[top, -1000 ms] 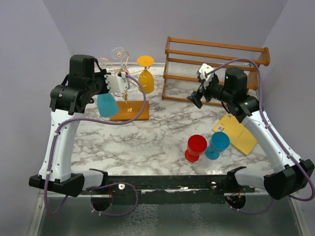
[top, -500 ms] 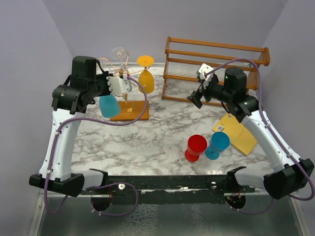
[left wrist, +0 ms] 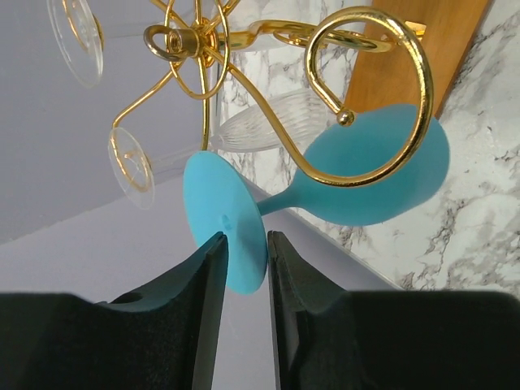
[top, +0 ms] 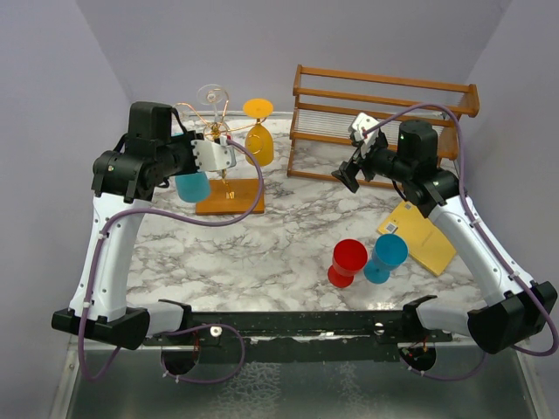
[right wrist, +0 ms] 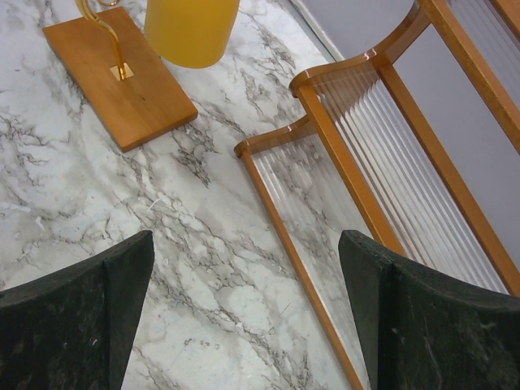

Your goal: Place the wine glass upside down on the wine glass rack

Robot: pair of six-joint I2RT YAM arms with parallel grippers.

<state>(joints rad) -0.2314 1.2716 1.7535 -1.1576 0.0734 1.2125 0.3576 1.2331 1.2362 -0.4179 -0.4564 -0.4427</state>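
Observation:
A light blue wine glass (top: pixel 192 185) hangs upside down on the wine glass rack (top: pixel 231 197). Its stem rests in a curled gold arm (left wrist: pixel 410 97), with the bowl (left wrist: pixel 382 183) below and the foot (left wrist: pixel 223 219) above. My left gripper (left wrist: pixel 245 240) is open a little, one finger on each side of the foot's rim, no longer pinching it. In the top view that gripper (top: pixel 210 157) sits just left of the rack's post. My right gripper (right wrist: pixel 244 244) hovers wide open over the marble near the wooden shelf, holding nothing.
A yellow glass (top: pixel 258 140) and a clear glass (top: pixel 212 94) also hang on the rack. The slatted wooden shelf (top: pixel 384 113) stands at the back right. A red glass (top: pixel 348 260), a blue glass (top: pixel 384 255) and a yellow card (top: pixel 419 236) are at the front right.
My left jaws have parted from the blue glass's foot. The glass has settled closer to the post, hanging from the gold arm. The right arm has not moved.

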